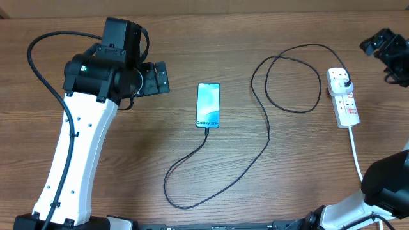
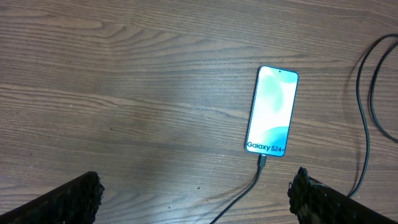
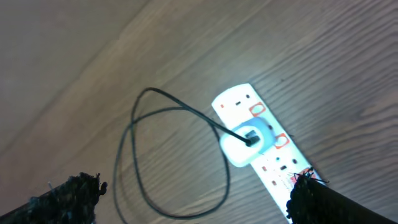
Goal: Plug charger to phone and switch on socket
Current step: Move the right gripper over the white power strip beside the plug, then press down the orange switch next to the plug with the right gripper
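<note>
Left gripper [image 2: 196,180] wide open, empty, left of phone [image 1: 208,105]; right gripper [image 3: 196,183] likewise near socket [image 1: 343,99]; charger [image 2: 262,164] loops between on worktop [image 1: 287,191].

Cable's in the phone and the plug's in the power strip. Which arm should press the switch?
Right. The right gripper hangs open above the power strip, with its red switches in that wrist view. The left gripper is open near the phone, far from the strip.
</note>
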`<action>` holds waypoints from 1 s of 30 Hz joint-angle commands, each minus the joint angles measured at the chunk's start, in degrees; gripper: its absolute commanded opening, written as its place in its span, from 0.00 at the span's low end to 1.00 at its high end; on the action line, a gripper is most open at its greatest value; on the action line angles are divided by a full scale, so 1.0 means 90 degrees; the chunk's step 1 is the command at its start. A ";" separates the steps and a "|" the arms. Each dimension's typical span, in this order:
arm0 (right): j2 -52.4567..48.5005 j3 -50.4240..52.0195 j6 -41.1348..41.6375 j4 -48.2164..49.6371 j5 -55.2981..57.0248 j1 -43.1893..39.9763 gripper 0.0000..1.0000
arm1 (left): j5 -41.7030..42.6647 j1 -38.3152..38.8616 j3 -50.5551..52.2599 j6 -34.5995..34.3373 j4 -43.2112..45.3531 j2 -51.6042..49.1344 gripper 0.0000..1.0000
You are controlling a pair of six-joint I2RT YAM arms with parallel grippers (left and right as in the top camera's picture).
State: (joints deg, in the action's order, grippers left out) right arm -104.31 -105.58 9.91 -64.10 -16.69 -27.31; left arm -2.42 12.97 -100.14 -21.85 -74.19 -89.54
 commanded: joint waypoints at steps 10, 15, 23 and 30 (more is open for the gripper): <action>0.0058 0.1559 -0.0328 0.0571 0.0374 -0.0010 1.00 | -0.0066 -0.0022 -0.0104 0.0119 -0.0015 -0.0029 0.99; 0.0058 0.2123 -0.0328 0.1003 0.0379 -0.0010 1.00 | -0.0066 -0.0022 -0.0104 0.0121 -0.0017 -0.0029 1.00; 0.0058 0.3072 -0.0330 0.2169 0.0294 -0.0010 1.00 | -0.0066 -0.0022 -0.0104 0.0121 -0.0015 -0.0029 1.00; -0.0002 0.3155 -0.0542 0.2548 0.0270 -0.0007 1.00 | -0.0066 -0.0022 -0.0104 0.0119 -0.0015 -0.0029 0.99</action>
State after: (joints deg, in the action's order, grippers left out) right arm -104.31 -77.45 6.35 -42.17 -13.74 -27.33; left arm -2.42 12.97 -100.14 -21.85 -74.19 -89.54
